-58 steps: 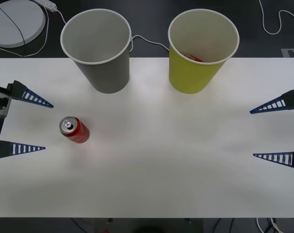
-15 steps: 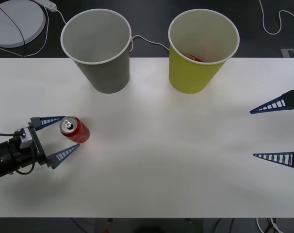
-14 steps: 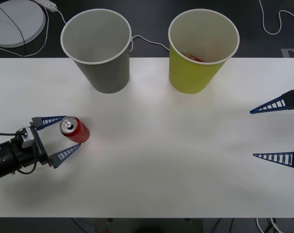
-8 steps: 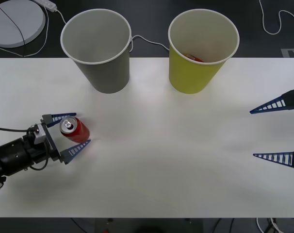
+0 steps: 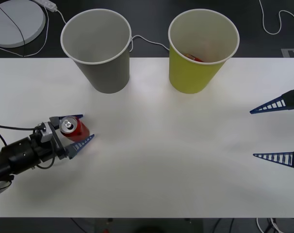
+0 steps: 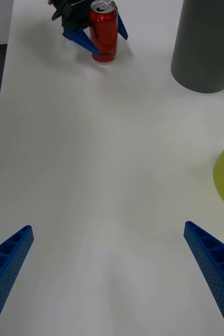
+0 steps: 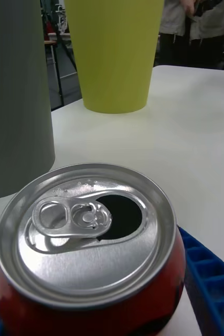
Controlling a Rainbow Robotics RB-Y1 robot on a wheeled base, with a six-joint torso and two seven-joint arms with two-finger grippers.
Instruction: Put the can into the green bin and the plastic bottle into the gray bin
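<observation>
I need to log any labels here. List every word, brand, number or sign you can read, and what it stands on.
None can be read.
Small red soda can with silver top: no lettering is legible on its side.
Yellow-green paper cup: plain.
Gray paper cup: plain.
White table: unmarked.

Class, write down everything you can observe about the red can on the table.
The can is small and red, apparently metal, with a silver top, a pull tab and an open mouth. It stands upright on the white table, nearer the gray bin than the green bin. The left pincer flanks it with blue ribbed fingers on both sides; contact is unclear.
</observation>
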